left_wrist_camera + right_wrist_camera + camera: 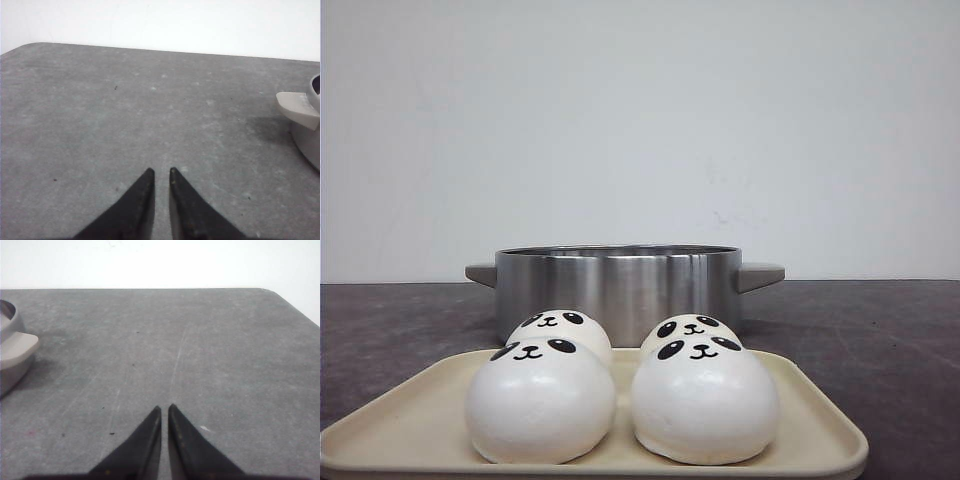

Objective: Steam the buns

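Note:
Several glossy white buns with panda faces sit on a beige tray (400,425) at the front of the table: one at front left (540,405), one at front right (705,405), and two smaller-looking ones behind them. A steel pot (620,280) with grey side handles stands just behind the tray. Neither gripper shows in the front view. My left gripper (160,171) hovers over bare table, shut with nothing in it, the pot's handle (298,107) off to one side. My right gripper (164,407) is likewise shut and empty, with the pot's other handle (17,347) at the frame edge.
The dark grey tabletop (880,330) runs back to a white wall. Its rounded corners show in both wrist views. The pot's inside is hidden from the front view.

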Action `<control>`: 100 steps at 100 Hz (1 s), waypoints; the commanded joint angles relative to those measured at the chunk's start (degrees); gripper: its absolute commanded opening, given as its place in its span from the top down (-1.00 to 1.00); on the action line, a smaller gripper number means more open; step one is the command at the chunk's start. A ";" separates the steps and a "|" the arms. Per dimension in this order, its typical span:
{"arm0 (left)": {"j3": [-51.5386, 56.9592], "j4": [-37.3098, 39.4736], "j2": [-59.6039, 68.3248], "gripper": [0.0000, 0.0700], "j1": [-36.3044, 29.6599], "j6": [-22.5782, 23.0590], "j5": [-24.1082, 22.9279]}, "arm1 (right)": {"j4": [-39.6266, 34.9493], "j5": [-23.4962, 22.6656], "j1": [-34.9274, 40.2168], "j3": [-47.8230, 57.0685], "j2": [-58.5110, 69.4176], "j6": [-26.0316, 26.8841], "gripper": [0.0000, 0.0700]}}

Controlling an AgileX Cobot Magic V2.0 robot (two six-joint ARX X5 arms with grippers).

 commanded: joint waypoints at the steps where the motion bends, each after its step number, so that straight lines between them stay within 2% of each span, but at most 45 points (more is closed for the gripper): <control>1: -1.05 -0.28 -0.02 0.95 0.07 0.13 0.13 | 0.66 0.02 0.11 -0.13 -0.15 -0.20 0.95; 61: -1.03 -0.22 -0.02 0.95 0.07 0.00 0.20 | 0.70 -0.44 0.13 -0.11 -0.15 0.70 0.95; 66: -0.94 -0.24 -0.02 0.95 0.07 -3.26 1.09 | 1.14 -0.48 0.13 -0.11 -0.15 1.16 0.95; 71: -0.70 -0.26 -0.02 0.95 0.07 -10.93 3.41 | 2.25 -0.57 0.13 -0.11 -0.15 3.28 0.95; 77: -0.24 -0.20 -0.02 0.95 0.07 -16.09 3.61 | 3.98 -0.55 0.13 -0.11 -0.15 5.49 0.95; 87: 0.55 -0.28 -0.02 0.96 0.07 -21.42 4.57 | 6.71 -1.62 0.13 -0.11 -0.15 10.43 0.95; 100: 1.92 -0.24 -0.02 0.96 0.07 -25.27 8.70 | 12.63 -4.28 0.13 0.85 -0.15 18.86 0.99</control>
